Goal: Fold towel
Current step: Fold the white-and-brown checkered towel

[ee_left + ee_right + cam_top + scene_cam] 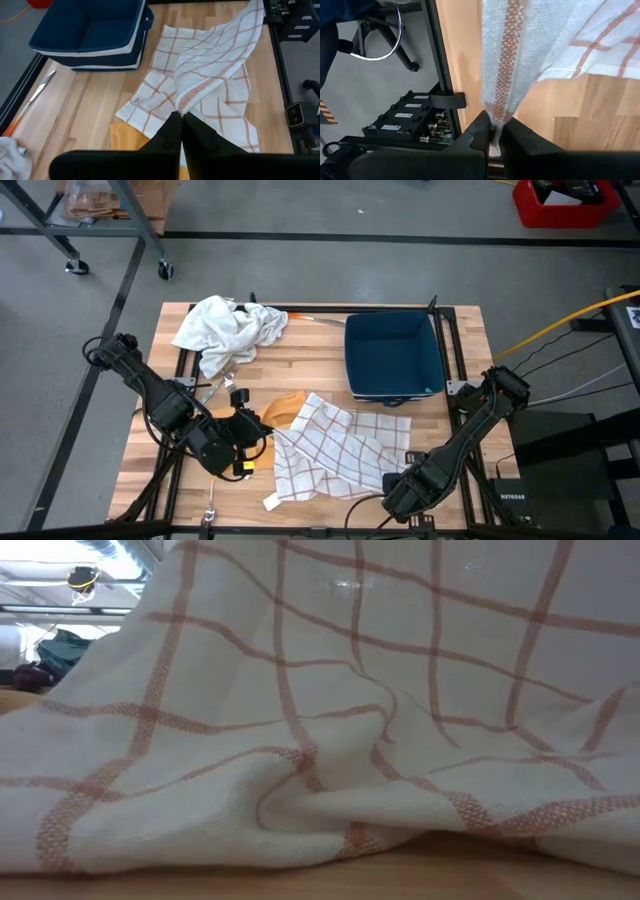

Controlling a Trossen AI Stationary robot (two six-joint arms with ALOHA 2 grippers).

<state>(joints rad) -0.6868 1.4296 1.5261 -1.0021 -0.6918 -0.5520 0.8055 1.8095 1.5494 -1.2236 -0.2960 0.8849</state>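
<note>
I count one checked towel (335,448); one white rag (228,330); one blue bin (392,356); one orange cloth (284,408); two arms.

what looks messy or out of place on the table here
The checked towel lies twisted and bunched, not flat, with each claw pinching an edge: left claw, right claw. A crumpled white cloth sits heaped at the far left corner, beside the blue bin.

Left claw (180,117) pinched closed; right claw (496,131) clamped, both raised
</note>
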